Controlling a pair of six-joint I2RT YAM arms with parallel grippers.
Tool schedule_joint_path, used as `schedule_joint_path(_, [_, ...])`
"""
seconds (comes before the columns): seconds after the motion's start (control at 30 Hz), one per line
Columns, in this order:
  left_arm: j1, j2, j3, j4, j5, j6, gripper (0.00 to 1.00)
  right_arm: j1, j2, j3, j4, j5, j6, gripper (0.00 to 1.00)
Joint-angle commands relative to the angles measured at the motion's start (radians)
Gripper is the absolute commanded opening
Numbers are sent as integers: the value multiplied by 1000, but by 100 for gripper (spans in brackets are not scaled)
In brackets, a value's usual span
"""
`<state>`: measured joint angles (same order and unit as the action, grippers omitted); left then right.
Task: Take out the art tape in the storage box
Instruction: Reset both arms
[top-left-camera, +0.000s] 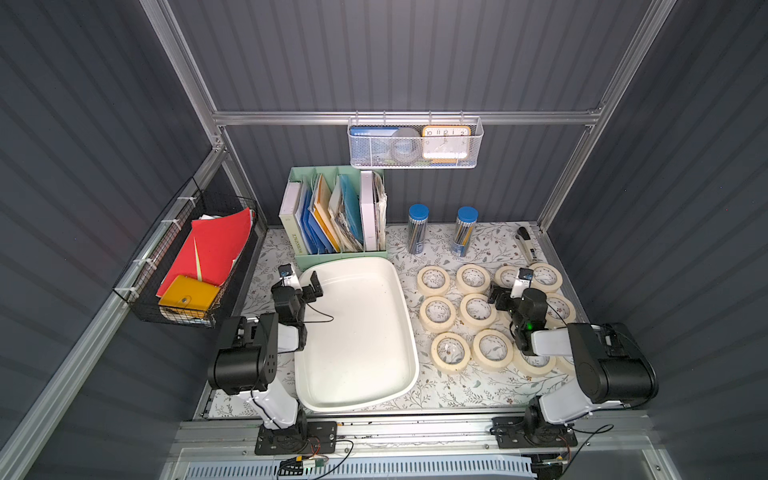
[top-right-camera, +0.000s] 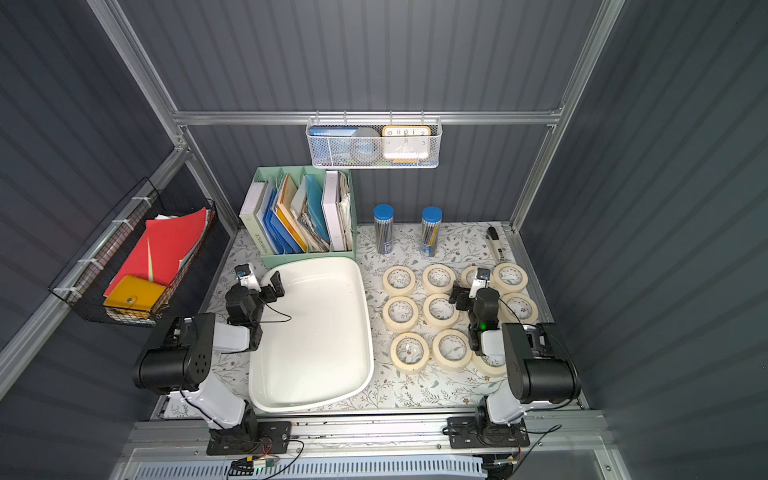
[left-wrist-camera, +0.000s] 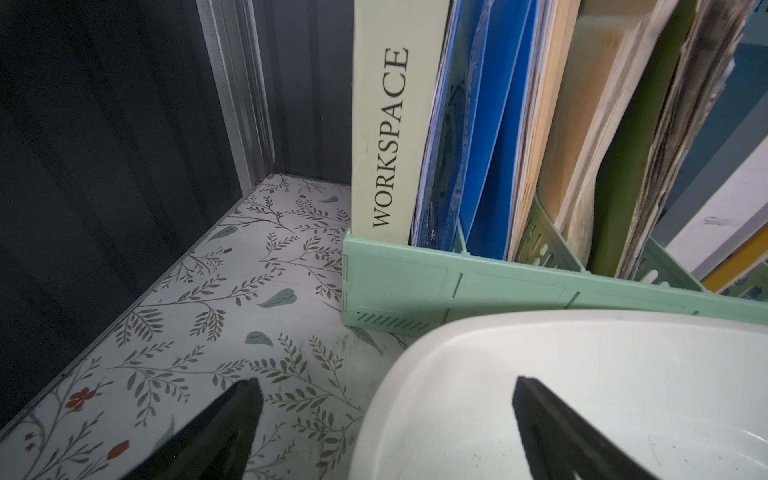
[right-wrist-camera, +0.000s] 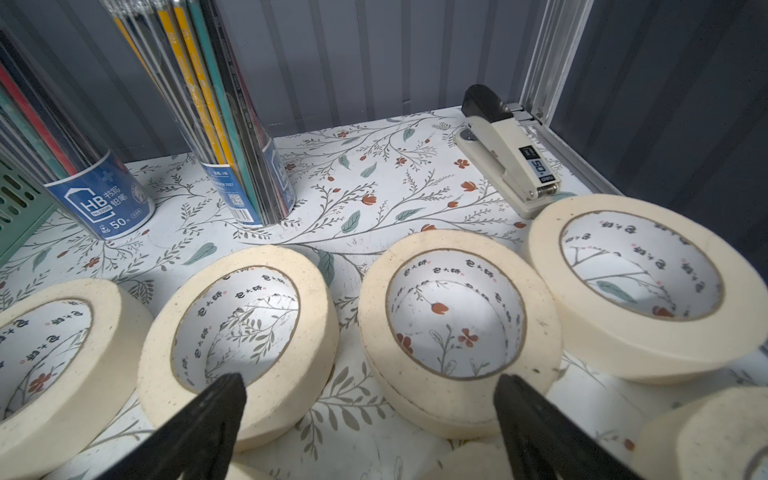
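The storage box (top-left-camera: 409, 332), a shallow off-white tub, sits mid-table in both top views (top-right-camera: 365, 332), and its inside is bare. Several cream art tape rolls (top-left-camera: 433, 280) lie flat on the floral table to its right, also in a top view (top-right-camera: 399, 280). My left gripper (top-left-camera: 305, 282) is open and straddles the tub's far left corner rim (left-wrist-camera: 415, 361), one finger inside and one outside. My right gripper (top-left-camera: 509, 291) hangs open just above the rolls. In the right wrist view its fingertips flank the gap between two rolls (right-wrist-camera: 324, 316) (right-wrist-camera: 540, 332). It holds nothing.
A mint-green file organiser (top-left-camera: 340, 253) stands right behind the tub. Two pencil tubes (top-left-camera: 417, 228) and a stapler (top-left-camera: 525, 245) stand behind the rolls. A white mesh basket (top-left-camera: 415, 145) hangs on the back wall, and a black wire basket (top-left-camera: 187, 257) hangs on the left wall.
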<state>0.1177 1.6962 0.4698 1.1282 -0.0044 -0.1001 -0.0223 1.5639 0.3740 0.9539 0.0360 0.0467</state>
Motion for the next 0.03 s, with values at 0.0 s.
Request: schedule_joint_path(0.0, [2, 8, 12, -30, -7, -11, 100, 1, 2, 11, -13, -14, -9, 99])
